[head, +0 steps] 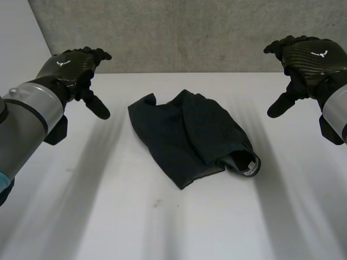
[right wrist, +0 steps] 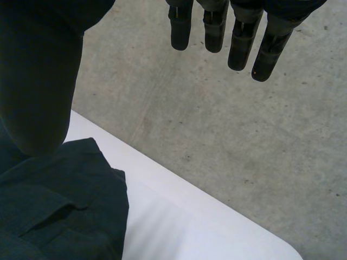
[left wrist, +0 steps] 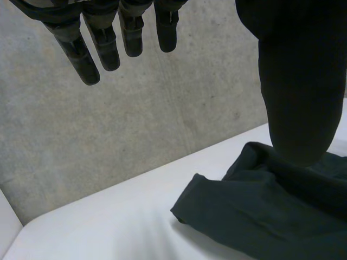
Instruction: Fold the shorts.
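Your shorts [head: 190, 138] lie bunched mid-frame on the worktop [head: 135, 227], long axis running upper left to lower right, open end at lower right. Left hand [head: 73, 67] upper left, right hand [head: 309, 59] upper right, both apart from them, fingers straight, holding nothing.

White table [head: 162, 233], smooth and bare at the front. Dark shorts [head: 190, 135] lying crumpled near its middle, loosely doubled over, flat against the top. Open end turned to the near right, pale label [head: 250, 169] inside. Small dark speck [head: 156, 204] just in front of the shorts.
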Controlling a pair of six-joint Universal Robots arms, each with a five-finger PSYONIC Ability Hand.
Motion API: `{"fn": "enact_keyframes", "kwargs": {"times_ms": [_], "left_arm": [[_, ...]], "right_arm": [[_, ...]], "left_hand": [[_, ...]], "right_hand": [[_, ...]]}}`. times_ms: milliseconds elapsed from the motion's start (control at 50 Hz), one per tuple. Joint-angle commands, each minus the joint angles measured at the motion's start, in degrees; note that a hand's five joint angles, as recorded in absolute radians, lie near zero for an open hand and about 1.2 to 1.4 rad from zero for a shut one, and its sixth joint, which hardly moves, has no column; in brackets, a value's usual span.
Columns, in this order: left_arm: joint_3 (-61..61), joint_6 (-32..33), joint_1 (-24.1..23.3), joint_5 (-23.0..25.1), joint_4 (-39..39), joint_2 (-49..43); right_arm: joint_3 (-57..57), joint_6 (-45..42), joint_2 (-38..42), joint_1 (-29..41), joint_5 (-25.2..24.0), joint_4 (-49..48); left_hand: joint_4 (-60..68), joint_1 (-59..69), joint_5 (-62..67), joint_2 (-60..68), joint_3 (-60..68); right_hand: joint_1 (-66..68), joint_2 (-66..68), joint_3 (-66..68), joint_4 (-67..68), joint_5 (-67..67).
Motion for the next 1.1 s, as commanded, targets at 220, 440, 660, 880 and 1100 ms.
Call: {"fn": "enact_keyframes", "kwargs": {"times_ms": [220,440,660,880,1100], "left_arm": [[-0.6,10.3,-3.7,0.6,13.0,-12.5],[14.6,27.4,-2.9,8.2,16.8,-34.3],[30.6,29.0,-2.2,10.3,16.1,-48.2],[32.5,38.8,-4.3,6.5,9.0,-51.1],[12.6,32.2,-13.0,-3.1,7.1,-30.8]], "right_arm": [[3.1,-14.2,9.8,0.1,-10.1,3.3],[6.2,-6.9,22.0,1.4,-1.2,-8.7],[9.5,-6.4,28.5,1.6,0.8,-23.3],[-0.9,-16.7,31.9,1.1,1.9,-24.1],[-23.2,-20.6,44.2,0.8,1.8,-31.3]], "left_hand": [[-0.2,0.4,-1.1,0.3,-0.5],[1.0,1.6,0.1,1.4,0.6],[5.2,5.8,4.3,5.6,4.8],[68.2,68.9,67.4,68.7,67.9],[68.2,68.9,67.4,68.7,67.9]], "right_hand": [[0.6,-1.7,-2.1,-3.4,-3.0],[1.0,-1.3,-1.7,-3.0,-2.6],[64.9,62.6,62.2,60.8,61.3],[70.6,68.3,67.9,66.6,67.0],[70.6,68.3,67.9,66.6,67.0]]}}
